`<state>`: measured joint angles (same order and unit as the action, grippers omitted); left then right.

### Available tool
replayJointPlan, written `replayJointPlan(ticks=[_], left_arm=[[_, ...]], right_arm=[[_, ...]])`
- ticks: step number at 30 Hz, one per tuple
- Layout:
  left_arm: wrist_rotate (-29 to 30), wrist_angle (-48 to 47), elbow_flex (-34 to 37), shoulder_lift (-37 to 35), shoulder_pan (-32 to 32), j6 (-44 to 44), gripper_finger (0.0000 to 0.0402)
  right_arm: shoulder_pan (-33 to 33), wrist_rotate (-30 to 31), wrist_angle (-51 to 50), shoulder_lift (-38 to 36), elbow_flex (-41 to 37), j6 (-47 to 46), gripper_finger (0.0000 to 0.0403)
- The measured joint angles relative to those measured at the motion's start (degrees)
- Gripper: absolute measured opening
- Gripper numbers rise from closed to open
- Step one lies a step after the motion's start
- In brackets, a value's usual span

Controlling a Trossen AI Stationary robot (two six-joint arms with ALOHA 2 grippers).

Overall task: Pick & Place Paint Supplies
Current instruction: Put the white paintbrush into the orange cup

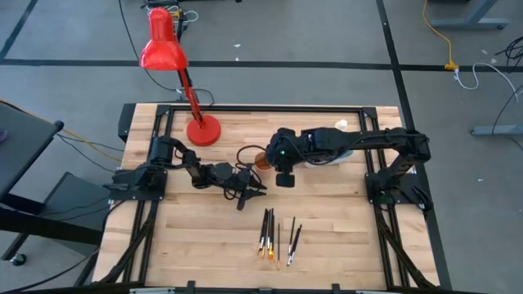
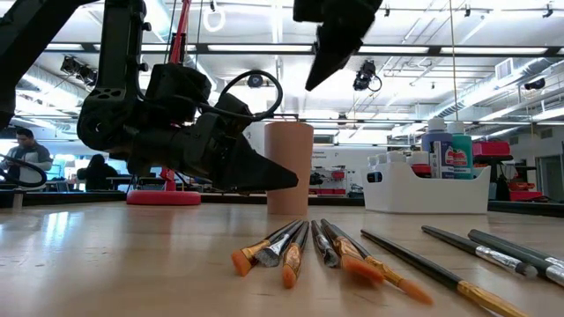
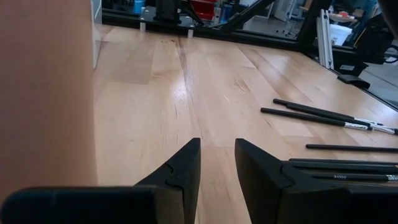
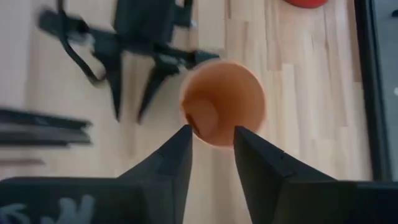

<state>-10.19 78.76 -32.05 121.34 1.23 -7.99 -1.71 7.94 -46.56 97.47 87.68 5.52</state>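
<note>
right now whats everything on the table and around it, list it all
paintbrushes: about nine, dark handles with orange tips, loose on the table's near middle
cup: one, orange, upright at the table's centre
tub: one, white, holding paint bottles, on the right side
desk lamp: one, red, far left of the table
table: one, light wood
people: seated in the room behind, left
left tool: open, empty, low beside the cup
right tool: open, empty, above the cup
</note>
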Motion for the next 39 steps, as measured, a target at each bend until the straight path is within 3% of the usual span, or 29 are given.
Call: replayJointPlan(ticks=[9, 14, 17, 21, 28, 30, 33, 37, 39], left_arm=[[-5.81, 2.66, -0.04, 0.00, -1.24, 4.25, 0.0109], [-6.13, 3.15, -0.04, 0.00, -3.47, 6.94, 0.0109], [-5.69, 3.10, -0.04, 0.00, -4.37, 6.77, 0.0109], [-5.56, 3.10, -0.04, 0.00, -5.22, 5.71, 0.0109], [-3.80, 3.06, -0.04, 0.00, -6.09, 5.26, 0.0109], [-3.41, 3.04, -0.04, 0.00, -6.47, 5.22, 0.0109], [-3.38, 3.04, -0.04, 0.00, -7.16, 5.22, 0.0109], [-3.38, 3.02, -0.04, 0.00, -8.14, 5.50, 0.0109], [-3.40, 2.99, -0.04, 0.00, -8.51, 5.93, 0.0109]], right_arm=[[8.58, 1.93, -1.87, -0.02, 0.00, -10.45, 0.0146], [15.01, 6.98, -5.25, -0.02, 0.00, -16.81, 0.0146], [18.38, 6.53, -6.84, -0.08, -0.48, -18.30, 0.0146], [22.15, -0.64, -6.44, -0.09, -1.91, -13.68, 0.0146], [26.31, -26.36, 5.46, -0.11, -12.58, -3.54, 0.0146], [26.88, -30.52, 11.64, -0.09, -17.27, -0.49, 0.0146], [27.04, -28.78, 22.68, -0.04, -23.32, 3.03, 0.0146], [26.66, -17.78, 33.56, -0.04, -29.99, 7.35, 0.0146], [26.07, -15.49, 36.15, -0.04, -32.51, 9.58, 0.0146]])
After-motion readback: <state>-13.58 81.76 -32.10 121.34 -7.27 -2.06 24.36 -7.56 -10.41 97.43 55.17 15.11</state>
